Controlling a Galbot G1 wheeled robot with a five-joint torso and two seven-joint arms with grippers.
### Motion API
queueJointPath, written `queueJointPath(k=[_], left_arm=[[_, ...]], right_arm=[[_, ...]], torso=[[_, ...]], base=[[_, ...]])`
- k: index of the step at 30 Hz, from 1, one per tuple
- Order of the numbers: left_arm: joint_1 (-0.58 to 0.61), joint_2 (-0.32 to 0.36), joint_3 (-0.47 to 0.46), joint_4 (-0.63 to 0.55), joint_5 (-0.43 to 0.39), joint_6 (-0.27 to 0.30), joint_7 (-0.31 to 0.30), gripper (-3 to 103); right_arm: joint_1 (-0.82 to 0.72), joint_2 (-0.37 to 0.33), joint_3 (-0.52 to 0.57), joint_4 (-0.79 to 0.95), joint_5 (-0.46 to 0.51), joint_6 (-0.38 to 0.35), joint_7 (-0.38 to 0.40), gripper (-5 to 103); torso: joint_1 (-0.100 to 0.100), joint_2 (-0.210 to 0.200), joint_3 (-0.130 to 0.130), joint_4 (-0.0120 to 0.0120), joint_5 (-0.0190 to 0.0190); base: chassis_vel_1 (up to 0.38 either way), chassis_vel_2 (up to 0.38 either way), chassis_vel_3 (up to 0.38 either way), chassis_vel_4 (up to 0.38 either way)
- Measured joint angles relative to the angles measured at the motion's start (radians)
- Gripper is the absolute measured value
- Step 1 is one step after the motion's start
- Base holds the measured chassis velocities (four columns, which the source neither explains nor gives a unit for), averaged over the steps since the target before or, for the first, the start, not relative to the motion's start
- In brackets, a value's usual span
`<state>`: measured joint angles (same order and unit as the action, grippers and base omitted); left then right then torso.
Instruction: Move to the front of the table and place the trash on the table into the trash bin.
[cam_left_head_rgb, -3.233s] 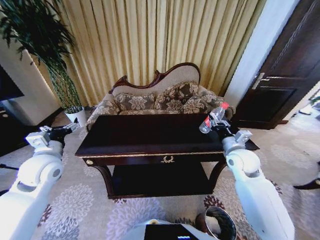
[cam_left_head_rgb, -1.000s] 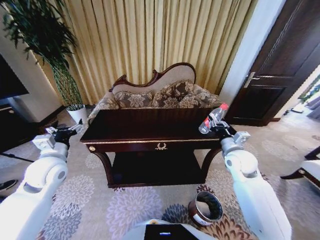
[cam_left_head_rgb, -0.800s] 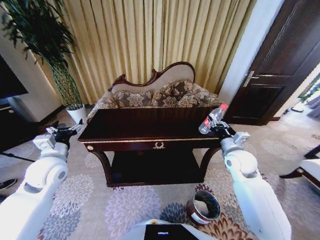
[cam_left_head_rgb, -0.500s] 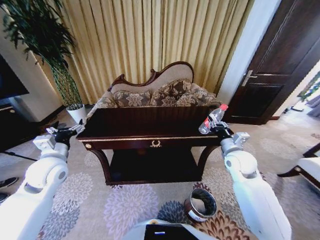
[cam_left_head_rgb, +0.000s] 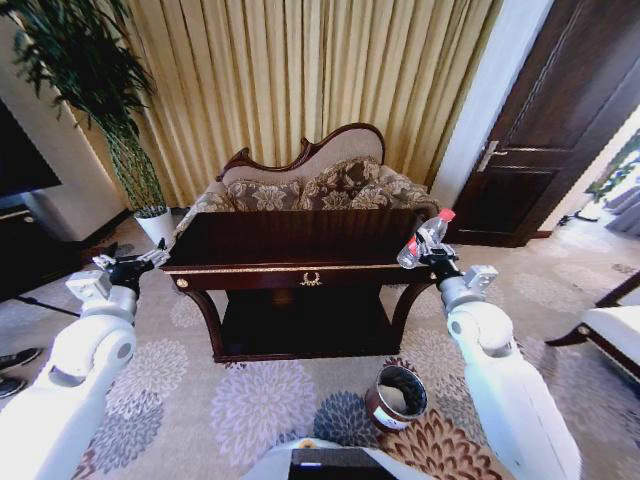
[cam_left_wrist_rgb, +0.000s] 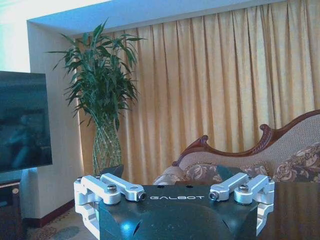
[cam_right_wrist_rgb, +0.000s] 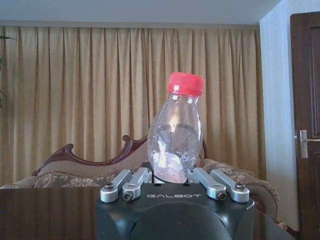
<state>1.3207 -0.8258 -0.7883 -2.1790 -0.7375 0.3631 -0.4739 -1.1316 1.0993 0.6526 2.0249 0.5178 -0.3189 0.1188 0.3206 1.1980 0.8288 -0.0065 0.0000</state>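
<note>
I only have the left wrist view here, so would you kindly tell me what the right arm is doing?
Observer: The right gripper is shut on the small clear plastic bottle with the red cap, held above the right end of the dark glossy wooden table.
Operator: Thank you. Where is the bin?
Observer: The small round dark brown trash bin stands on the floral carpet, in front of the table's right side.
Operator: And my left gripper?
Observer: The left gripper hangs off the table's left end, jaws open and empty.
</note>
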Motion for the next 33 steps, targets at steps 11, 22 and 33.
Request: queueJointPath(k=[11,22,33], left_arm=[[0.001,-0.003,0.002,0.001,0.001,-0.005,0.003,100],[0.013,-0.008,0.007,-0.007,0.008,-0.011,0.003,100],[0.019,-0.015,0.004,-0.005,0.024,-0.018,0.006,100]], right_arm=[[0.001,0.000,0.000,-0.001,0.000,0.000,0.000,27],[-0.005,0.006,-0.003,-0.003,-0.004,0.009,0.000,27],[-0.015,0.020,-0.016,-0.014,-0.062,0.026,0.000,27]], torso=[[0.000,0.000,0.000,-0.0001,0.0001],[0.000,0.000,0.000,0.0000,0.0000],[0.000,0.000,0.000,-0.0001,0.0001]], base=[[0.080,-0.092,-0.083,0.085],[0.064,-0.088,-0.054,0.085],[-0.004,-0.040,0.001,0.041]])
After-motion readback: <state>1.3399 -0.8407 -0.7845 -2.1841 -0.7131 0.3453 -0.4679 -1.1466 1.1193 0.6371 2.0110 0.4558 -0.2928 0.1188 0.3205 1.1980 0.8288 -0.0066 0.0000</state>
